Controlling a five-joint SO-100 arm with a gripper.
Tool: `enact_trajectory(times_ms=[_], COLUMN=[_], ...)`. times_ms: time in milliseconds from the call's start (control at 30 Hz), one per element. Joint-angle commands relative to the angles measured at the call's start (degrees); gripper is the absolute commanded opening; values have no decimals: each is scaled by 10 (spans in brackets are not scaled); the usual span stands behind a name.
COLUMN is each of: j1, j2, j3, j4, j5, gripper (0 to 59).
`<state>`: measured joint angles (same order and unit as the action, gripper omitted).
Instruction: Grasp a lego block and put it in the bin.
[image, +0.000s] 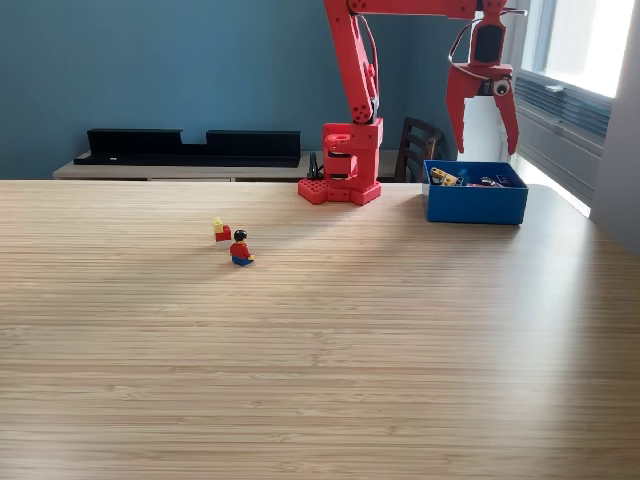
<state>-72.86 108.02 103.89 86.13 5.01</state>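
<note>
Exterior view. The bin (476, 204), a shallow open-top box of bright blue plastic, sits near the counter's far edge, toward the far corner on the exterior view's right. Several small pieces lie inside it, one yellowish and others dark or blue; they are too small to tell apart further. Directly above the bin hangs the pincer (484, 122), red, pointing downward, its two jaws spread wide with nothing between them; a small round eye-like disc is fixed to the jaw on the exterior view's right. The pincer is clear of the bin and touches nothing. The red arm (356, 60) rises from its red base (345, 170), which stands at the counter's far edge just beside the bin, on the exterior view's left of it. Well apart from the bin, toward the middle of the wooden counter (320, 360), a lego figure (241, 249) with black hair, red torso and blue legs sits upright. Just beside it, toward the far edge, lies a small lego block (221, 231), red with a yellow piece on top. Behind the counter a long black tray (190, 147) rests on a low shelf against the blue wall. No writing or brand mark is legible.
</note>
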Motion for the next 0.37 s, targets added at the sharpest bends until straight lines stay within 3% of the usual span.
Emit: enact_trajectory(times_ms=[33, 200, 367], j1=[129, 338, 533], j2=[41, 41, 41], j3=[-68, -112, -123], j4=[-3, -3, -18], j5=[29, 89, 105], gripper=[1, 1, 1])
